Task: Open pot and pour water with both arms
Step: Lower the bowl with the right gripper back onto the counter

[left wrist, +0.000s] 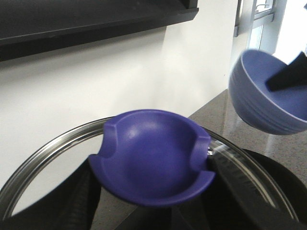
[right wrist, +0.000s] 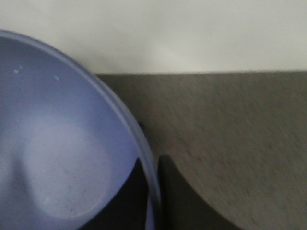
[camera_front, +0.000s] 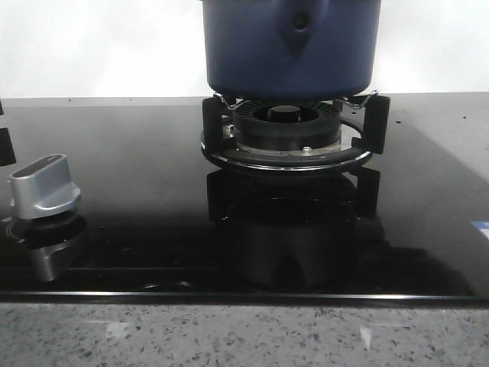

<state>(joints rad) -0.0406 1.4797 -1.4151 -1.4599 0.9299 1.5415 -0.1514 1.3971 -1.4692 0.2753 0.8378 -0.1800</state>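
Blue bowl [right wrist: 57, 163] rim between right tool [right wrist: 156, 191] fingers, lifted

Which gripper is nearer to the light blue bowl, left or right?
Right. The right gripper clamps the rim of the light blue bowl, fingers inside and outside. The left gripper holds the glass lid by its purple knob; the bowl is off to one side.

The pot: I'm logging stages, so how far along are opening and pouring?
Opening looks done: the glass lid seems lifted, its blue knob close to the left wrist camera. In hand: the right hand grips the light-blue bowl by its rim, raised. Left: pouring into the pot on the burner; no water is visible.
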